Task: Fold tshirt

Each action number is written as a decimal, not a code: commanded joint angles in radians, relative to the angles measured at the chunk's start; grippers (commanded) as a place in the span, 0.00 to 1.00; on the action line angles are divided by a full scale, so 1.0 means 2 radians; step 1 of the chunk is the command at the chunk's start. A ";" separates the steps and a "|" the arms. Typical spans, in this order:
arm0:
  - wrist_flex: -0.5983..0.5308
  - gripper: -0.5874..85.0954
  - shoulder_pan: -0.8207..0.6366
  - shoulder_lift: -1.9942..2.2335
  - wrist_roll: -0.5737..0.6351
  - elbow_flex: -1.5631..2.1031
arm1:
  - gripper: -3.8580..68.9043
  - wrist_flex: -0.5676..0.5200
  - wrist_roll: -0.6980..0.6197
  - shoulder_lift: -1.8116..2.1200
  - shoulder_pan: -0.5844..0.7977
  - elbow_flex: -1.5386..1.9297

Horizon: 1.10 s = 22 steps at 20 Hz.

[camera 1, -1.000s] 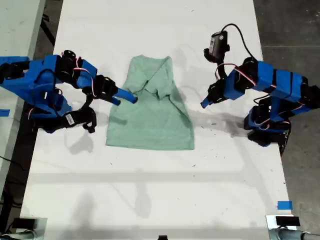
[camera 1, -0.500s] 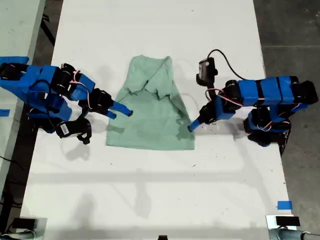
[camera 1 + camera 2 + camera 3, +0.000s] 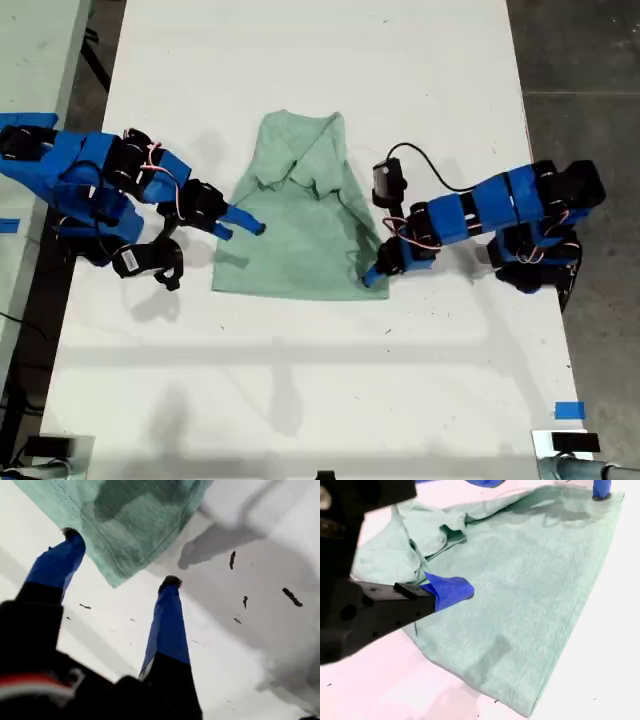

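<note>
Your tshirt lies part-folded, sleeves tucked in; the lengthwise fold remains. Your first claw straddles its hem corner, released; your second claw's state is unclear.

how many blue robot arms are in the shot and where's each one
2. One blue robot arm reaches in from the exterior view's left, its tip over the pale mint-green cloth tshirt's edge. The other blue arm comes from the exterior view's right, its tip at the shirt's lower corner.
</note>
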 commanded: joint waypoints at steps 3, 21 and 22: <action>-0.005 0.36 0.012 0.002 -0.010 -0.008 | 0.43 -0.061 0.009 -0.041 -0.013 0.001; -0.004 0.36 0.021 0.000 -0.018 -0.011 | 0.03 0.097 -0.040 -0.040 -0.039 -0.234; -0.005 0.36 0.021 0.000 -0.018 -0.011 | 0.03 0.102 -0.049 -0.058 -0.038 -0.273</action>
